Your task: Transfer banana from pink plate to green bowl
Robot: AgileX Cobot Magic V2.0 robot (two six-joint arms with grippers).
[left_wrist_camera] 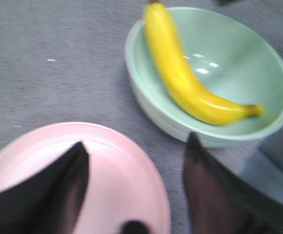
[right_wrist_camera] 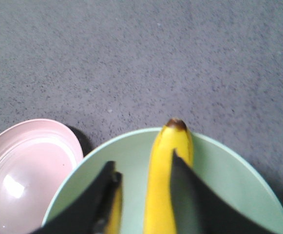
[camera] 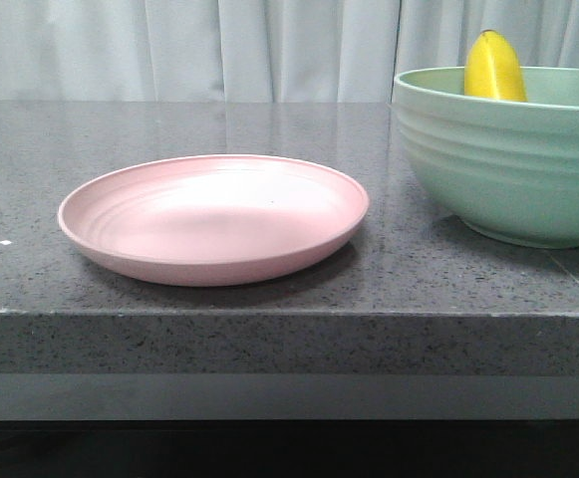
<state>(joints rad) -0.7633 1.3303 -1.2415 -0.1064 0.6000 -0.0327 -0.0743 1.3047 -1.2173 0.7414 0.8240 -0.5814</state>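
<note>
The yellow banana (camera: 495,68) lies in the green bowl (camera: 508,159) at the right, one end sticking up over the far rim. The pink plate (camera: 214,214) sits empty at the table's middle. Neither gripper shows in the front view. In the left wrist view my left gripper (left_wrist_camera: 136,144) is open and empty, up over the gap between the plate (left_wrist_camera: 126,185) and the bowl (left_wrist_camera: 238,73), and the banana (left_wrist_camera: 180,73) rests free in the bowl. My right gripper (right_wrist_camera: 143,161) is open above the bowl (right_wrist_camera: 219,180), with the banana (right_wrist_camera: 168,165) below its fingers.
The grey stone table (camera: 269,329) has its front edge close below the plate. The bowl reaches the right edge of the front view. A white curtain (camera: 219,50) hangs behind the table.
</note>
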